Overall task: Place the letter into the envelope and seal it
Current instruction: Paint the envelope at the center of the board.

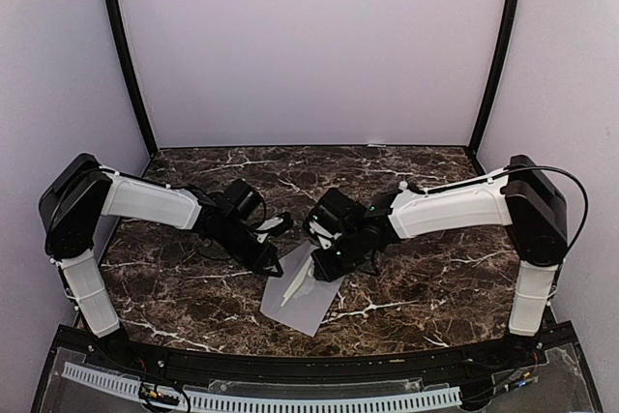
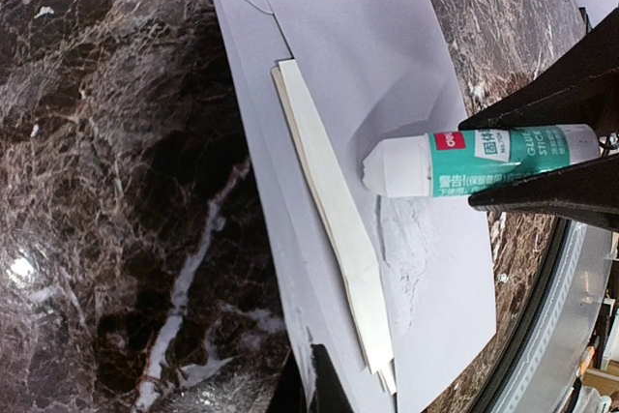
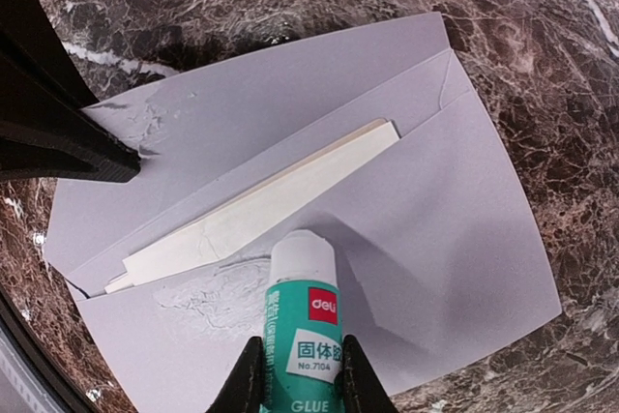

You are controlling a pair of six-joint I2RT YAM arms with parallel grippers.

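Letter (image 3: 261, 205) mostly hidden inside envelope (image 3: 435, 239), right tool (image 3: 300, 374) around glue stick (image 3: 303, 307), left tool (image 3: 97, 147) pinched closed.

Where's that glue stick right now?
In the right wrist view, the glue stick sits bottom centre in the right gripper, its tip over the envelope, beside the letter.

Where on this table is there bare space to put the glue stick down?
Widest bare marble: the back strip between the rear wall and both arms. Also the front-right patch between the envelope and the right arm, and one front-left by the left arm. Crowded: the centre, where both jaws, one holding the glue stick, meet over the envelope.
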